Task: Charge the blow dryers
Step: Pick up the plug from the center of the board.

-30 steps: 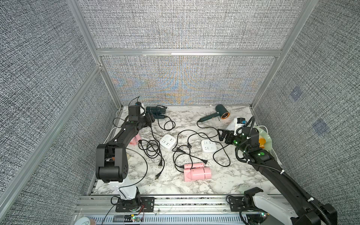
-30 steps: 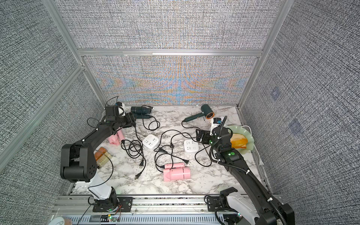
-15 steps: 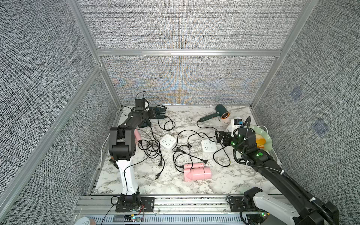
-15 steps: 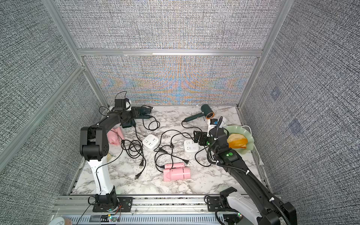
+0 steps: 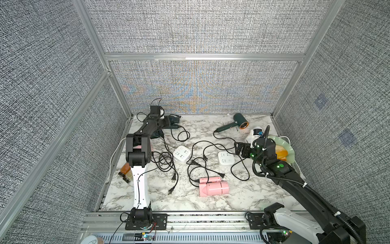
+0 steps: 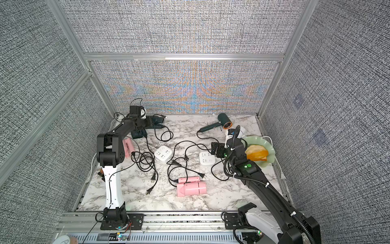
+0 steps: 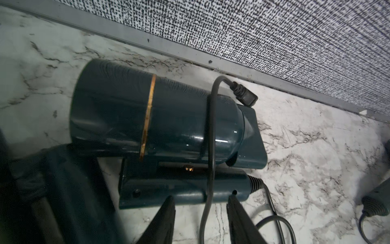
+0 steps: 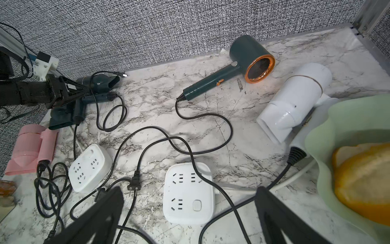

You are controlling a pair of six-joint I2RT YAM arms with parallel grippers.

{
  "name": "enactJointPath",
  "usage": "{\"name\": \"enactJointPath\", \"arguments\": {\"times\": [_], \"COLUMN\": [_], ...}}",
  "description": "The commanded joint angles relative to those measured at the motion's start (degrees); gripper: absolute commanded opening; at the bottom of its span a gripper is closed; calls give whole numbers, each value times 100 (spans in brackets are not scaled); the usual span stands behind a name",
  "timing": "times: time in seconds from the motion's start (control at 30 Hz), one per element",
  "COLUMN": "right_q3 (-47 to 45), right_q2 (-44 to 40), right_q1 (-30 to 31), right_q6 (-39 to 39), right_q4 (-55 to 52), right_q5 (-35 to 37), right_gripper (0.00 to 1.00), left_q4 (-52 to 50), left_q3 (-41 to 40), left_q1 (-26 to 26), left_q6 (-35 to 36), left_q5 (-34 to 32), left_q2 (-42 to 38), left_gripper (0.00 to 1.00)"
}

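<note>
Two dark teal blow dryers lie at the back left; the farther one has a gold ring. My left gripper is open at its folded handle, and a thin black cord runs between the fingers untouched. My right gripper hangs wide open over a white power strip. A pink blow dryer lies at the front middle and another by the left arm. The dark green copper-ringed dryer and the white dryer lie at the back right.
A second power strip sits mid-table among tangled black cords with loose plugs. A pale green plate holding something orange is by the right arm. An amber bottle lies at the left edge.
The left arm has straightened and reached into the back left corner over the teal dryers, and its jaws have narrowed. The right gripper has shifted slightly toward the power strip.
</note>
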Motion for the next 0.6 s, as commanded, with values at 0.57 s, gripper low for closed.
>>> {"name": "enactJointPath", "arguments": {"times": [0.57], "right_q3": [13], "right_q2": [84], "right_q1": [7], "right_q6": [-49], "right_q4": [-59], "right_q5": [157], "right_gripper": [99], "left_q4": [-53], "left_q3": [347], "left_q1": [-123], "left_q6": [3], "left_q5": [69], "left_q2": [303], "left_gripper": [26]}}
